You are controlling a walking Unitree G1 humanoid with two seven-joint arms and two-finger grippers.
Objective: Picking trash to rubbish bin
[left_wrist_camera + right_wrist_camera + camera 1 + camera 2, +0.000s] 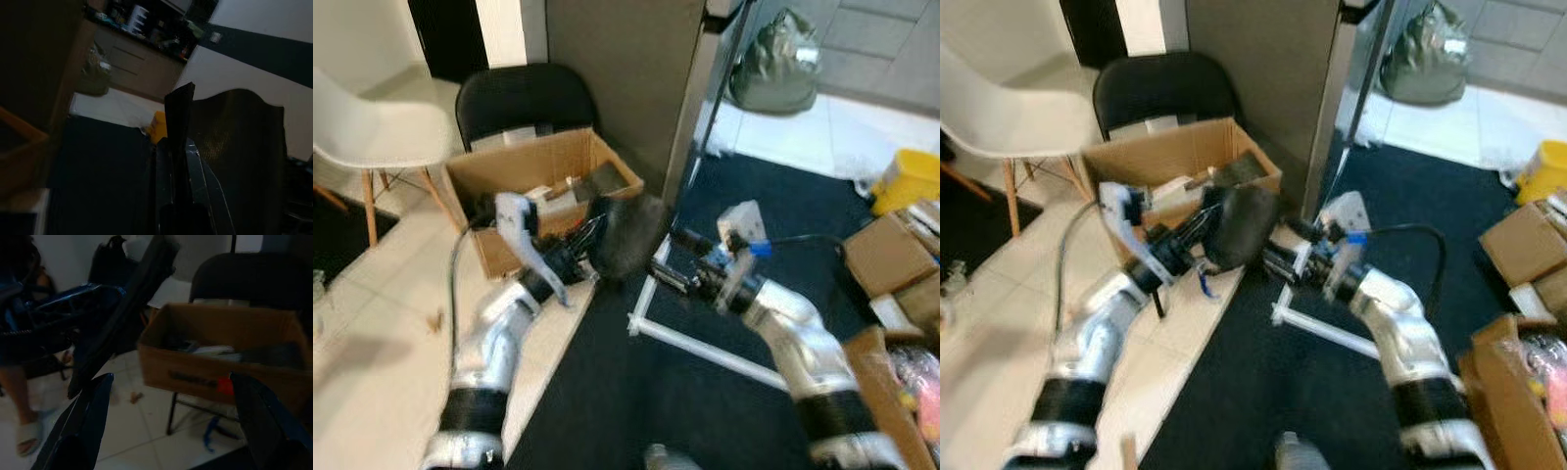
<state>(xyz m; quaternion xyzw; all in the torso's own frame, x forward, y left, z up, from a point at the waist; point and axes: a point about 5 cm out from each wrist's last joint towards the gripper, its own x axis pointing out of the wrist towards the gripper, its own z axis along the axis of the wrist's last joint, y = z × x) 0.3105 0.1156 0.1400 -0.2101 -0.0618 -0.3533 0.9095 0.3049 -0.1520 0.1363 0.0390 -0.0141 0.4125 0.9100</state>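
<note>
Where fingers (587, 235) pinch dark trash (628, 235), sandalled foot (25, 438) beyond.

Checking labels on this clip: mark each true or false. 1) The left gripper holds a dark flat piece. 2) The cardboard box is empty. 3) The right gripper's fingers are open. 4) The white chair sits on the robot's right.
1) True: the left gripper is shut on the dark flat piece.
2) False: the cardboard box already holds scraps.
3) True: the right gripper is open beside the piece.
4) False: the white chair is on its left.
</note>
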